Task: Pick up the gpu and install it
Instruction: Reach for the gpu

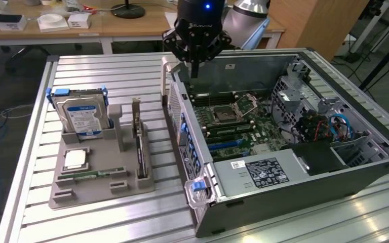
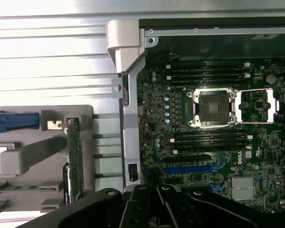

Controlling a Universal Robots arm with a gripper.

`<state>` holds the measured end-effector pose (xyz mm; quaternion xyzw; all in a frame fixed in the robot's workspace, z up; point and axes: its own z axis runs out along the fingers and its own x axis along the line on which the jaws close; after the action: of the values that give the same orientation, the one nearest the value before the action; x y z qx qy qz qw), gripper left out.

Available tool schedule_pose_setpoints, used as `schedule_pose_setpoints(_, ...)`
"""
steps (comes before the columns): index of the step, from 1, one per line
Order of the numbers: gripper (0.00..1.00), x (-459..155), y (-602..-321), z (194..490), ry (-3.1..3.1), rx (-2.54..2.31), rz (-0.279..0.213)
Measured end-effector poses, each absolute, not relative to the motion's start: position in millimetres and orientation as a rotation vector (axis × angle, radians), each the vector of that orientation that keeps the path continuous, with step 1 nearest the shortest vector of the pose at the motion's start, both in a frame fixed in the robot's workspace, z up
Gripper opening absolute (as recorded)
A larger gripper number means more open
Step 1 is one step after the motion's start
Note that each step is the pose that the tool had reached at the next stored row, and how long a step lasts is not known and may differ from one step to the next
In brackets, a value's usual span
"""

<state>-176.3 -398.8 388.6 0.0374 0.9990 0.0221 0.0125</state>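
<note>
The gpu is a thin green card standing on edge in a slot of the grey holder, at the exterior view's left; the wrist view sees it edge-on. My gripper hangs over the far left corner of the open computer case, well apart from the gpu and holding nothing. Its fingers meet, shut. Below lies the motherboard with its blue card slot and bare processor socket.
The grey holder also carries a silver hard drive with a blue label, a small square chip and a narrow memory stick. The case's tall side wall stands between holder and motherboard. A wooden desk is behind.
</note>
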Motion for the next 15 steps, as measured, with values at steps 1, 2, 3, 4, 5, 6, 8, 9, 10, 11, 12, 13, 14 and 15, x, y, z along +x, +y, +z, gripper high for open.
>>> schedule_pose_setpoints(1,0.11,-177,-399,389,3.114,0.117,0.069)
schedule_pose_setpoints(2,0.11,-178,-399,389,3.114,0.117,0.069)
schedule_pose_setpoints(3,0.11,-179,-399,389,3.114,0.117,0.069)
schedule_pose_setpoints(4,0.11,-180,-399,388,3.114,0.117,0.069)
schedule_pose_setpoints(5,0.11,-181,-399,388,3.114,0.117,0.069)
schedule_pose_setpoints(6,0.11,-182,-399,388,3.114,0.117,0.069)
schedule_pose_setpoints(8,0.11,-185,-399,388,3.114,0.117,0.069)
schedule_pose_setpoints(9,0.11,-186,-399,388,3.114,0.117,0.069)
schedule_pose_setpoints(10,0.11,-187,-399,388,3.114,0.116,0.069)
schedule_pose_setpoints(11,0.11,-188,-399,388,3.114,0.116,0.069)
schedule_pose_setpoints(12,0.11,-189,-399,388,3.114,0.116,0.069)
schedule_pose_setpoints(13,0.11,-191,-399,388,3.114,0.117,0.069)
schedule_pose_setpoints(14,0.11,-192,-399,388,3.114,0.117,0.069)
schedule_pose_setpoints(15,0.11,-192,-399,388,3.114,0.117,0.069)
